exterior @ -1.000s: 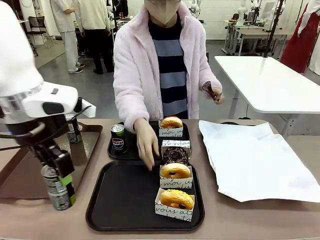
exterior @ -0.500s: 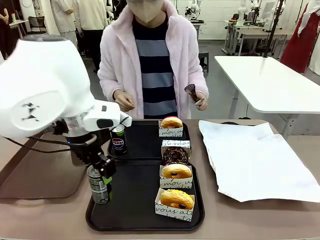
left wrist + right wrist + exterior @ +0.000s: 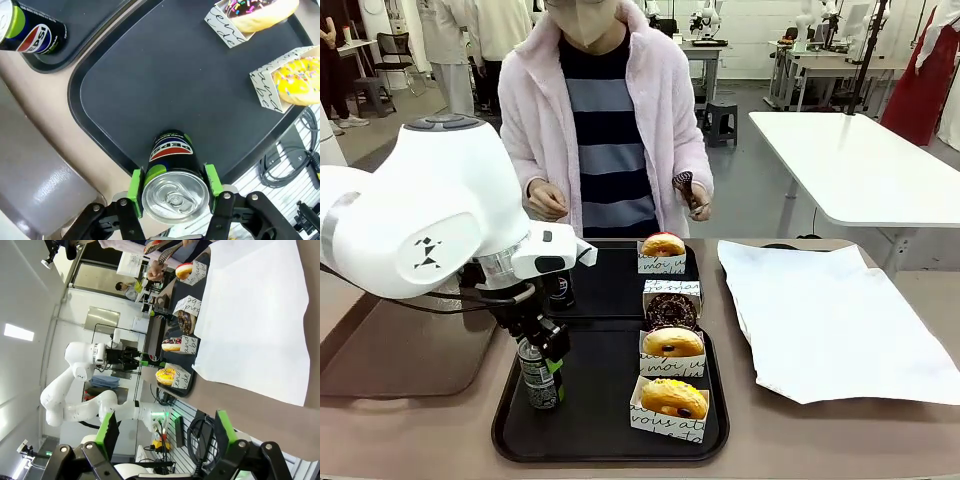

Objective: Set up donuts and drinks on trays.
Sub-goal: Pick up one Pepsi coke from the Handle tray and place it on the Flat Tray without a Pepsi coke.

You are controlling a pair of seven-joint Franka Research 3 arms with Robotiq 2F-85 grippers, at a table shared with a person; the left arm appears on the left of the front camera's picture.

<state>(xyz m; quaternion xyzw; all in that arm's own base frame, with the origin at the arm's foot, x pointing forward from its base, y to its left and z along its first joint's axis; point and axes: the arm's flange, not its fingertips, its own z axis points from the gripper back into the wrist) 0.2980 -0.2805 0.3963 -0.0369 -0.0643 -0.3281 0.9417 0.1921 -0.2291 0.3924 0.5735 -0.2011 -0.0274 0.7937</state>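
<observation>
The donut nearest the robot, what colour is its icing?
Yellow with coloured sprinkles, on the donut in its white sleeve; clearest in the left wrist view.

Hidden and cut-off bits around the trays

The left arm's white housing covers most of the far can point(image 3: 559, 290) and the far tray's point(image 3: 610, 290) left side; the brown tray point(image 3: 410, 350) runs off the picture's left edge.

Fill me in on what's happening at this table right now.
The left end effector is shut on a soda can, holding it upright at the left of the near tray, which carries two sleeved donuts. The far tray holds two more donuts and another can. The person stands behind the table. The right end effector is open, off to the side.
</observation>
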